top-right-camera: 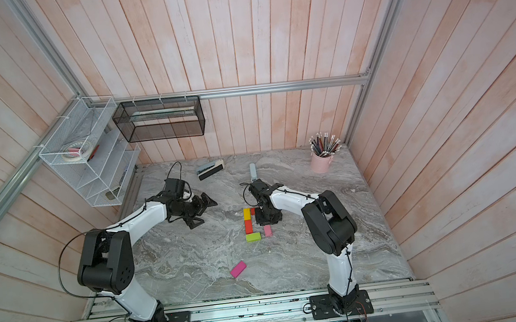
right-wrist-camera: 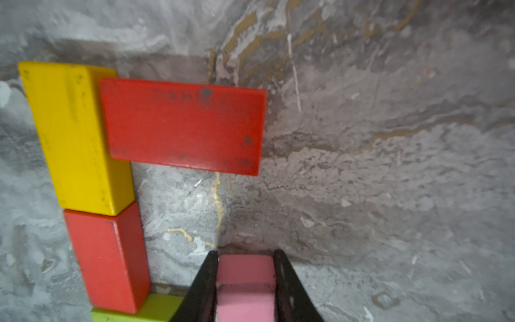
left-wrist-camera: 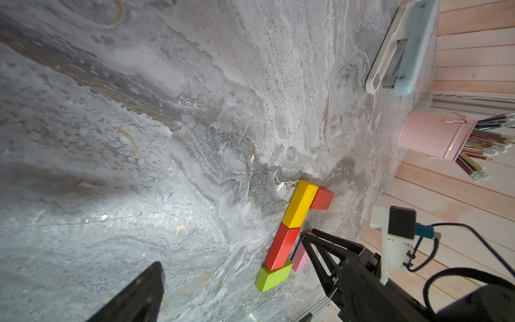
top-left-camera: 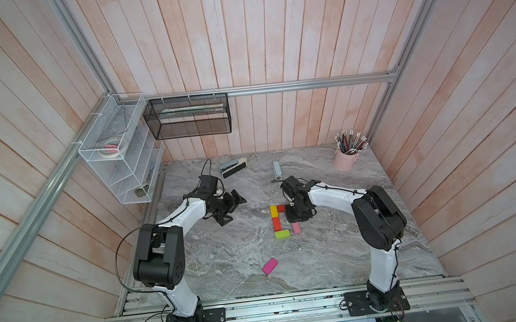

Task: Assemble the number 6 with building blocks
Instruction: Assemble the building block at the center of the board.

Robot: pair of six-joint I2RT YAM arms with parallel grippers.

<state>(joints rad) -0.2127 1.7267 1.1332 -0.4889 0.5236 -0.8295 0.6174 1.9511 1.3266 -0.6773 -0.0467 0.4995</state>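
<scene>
Right now my right end effector (right-wrist-camera: 245,254) is clamped on the light pink rectangular brick (top-left-camera: 296,228), mid-frame in a top view, long axis parallel to the yellow-and-red brick column (top-left-camera: 276,223) just left of it; my left end effector (top-left-camera: 238,209) hangs open, empty.

On the tabletop (top-left-camera: 220,255), the far column block (top-left-camera: 274,211) and the near column block (top-left-camera: 277,224) are lying end to end, front to back. The upper cross block (top-left-camera: 281,208) is touching the far one's right side; the lower cross block (top-left-camera: 282,234) is lying across the column's near end. The side block (top-left-camera: 296,228) is sitting just right of it, between the jaws of the right gripper (right-wrist-camera: 245,259). The stray block (top-left-camera: 270,265) is lying well apart, nearer the front.
</scene>
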